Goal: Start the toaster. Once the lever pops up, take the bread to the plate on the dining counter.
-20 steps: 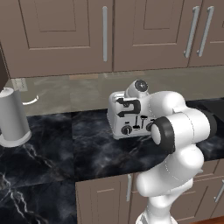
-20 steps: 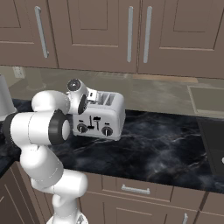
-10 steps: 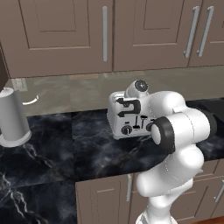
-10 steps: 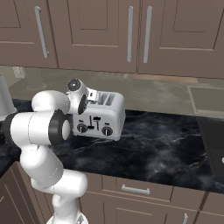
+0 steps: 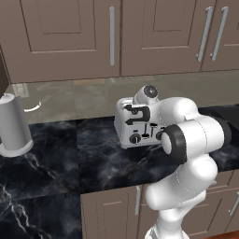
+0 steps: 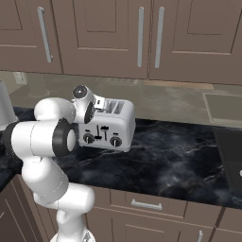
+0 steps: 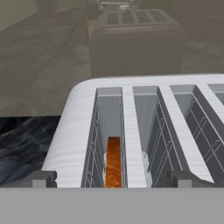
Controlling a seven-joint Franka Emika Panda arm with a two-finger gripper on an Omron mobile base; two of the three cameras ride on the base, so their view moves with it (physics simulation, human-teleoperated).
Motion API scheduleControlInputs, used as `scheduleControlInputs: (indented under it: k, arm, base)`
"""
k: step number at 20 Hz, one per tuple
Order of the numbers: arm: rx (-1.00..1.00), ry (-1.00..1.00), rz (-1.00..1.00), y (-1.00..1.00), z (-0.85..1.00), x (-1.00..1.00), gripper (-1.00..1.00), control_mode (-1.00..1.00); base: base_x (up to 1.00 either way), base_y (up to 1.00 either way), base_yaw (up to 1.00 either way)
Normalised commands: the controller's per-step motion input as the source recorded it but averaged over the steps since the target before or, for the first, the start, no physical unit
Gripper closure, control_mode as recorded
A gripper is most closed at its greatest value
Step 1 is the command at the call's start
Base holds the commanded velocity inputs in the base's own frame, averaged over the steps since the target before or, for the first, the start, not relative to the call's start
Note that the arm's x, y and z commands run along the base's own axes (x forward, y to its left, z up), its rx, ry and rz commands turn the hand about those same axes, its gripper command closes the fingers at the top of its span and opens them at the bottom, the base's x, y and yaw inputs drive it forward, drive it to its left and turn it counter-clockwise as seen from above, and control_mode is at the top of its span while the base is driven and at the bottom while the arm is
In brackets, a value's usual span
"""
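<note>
- Left base view: the toaster (image 5: 137,126) stands on the black marble counter (image 5: 56,158) against the wall, a grey canister (image 5: 14,125) far off to its left. The gripper (image 5: 136,112) hangs over the toaster's top.
- Right base view: the toaster (image 6: 108,127) sits just beside the arm's wrist.
- Hand view: the fingers (image 7: 43,178) stand wide apart above the slots; the bread (image 7: 113,162) lies deep in the leftmost slot, between them.

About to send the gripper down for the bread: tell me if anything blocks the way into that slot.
Nothing visible does. The open gripper hangs over the toaster, and the bread sits low in the leftmost slot, uncovered; only the slot walls flank it closely.
</note>
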Motion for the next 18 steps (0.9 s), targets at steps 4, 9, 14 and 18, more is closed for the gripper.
scheduleControlInputs:
  k: [4,9,14,18]
  arm:
    - [0.0,0.0,0.0,0.0,0.0,0.0,-1.0,-1.0]
    - [0.0,0.0,0.0,0.0,0.0,0.0,-1.0,-1.0]
    - [0.0,0.0,0.0,0.0,0.0,0.0,-1.0,-1.0]
    - [0.0,0.0,0.0,0.0,0.0,0.0,-1.0,-1.0]
  base:
    - [0.0,0.0,0.0]
    - [0.0,0.0,0.0]
    - [0.0,0.0,0.0]
    - [0.0,0.0,0.0]
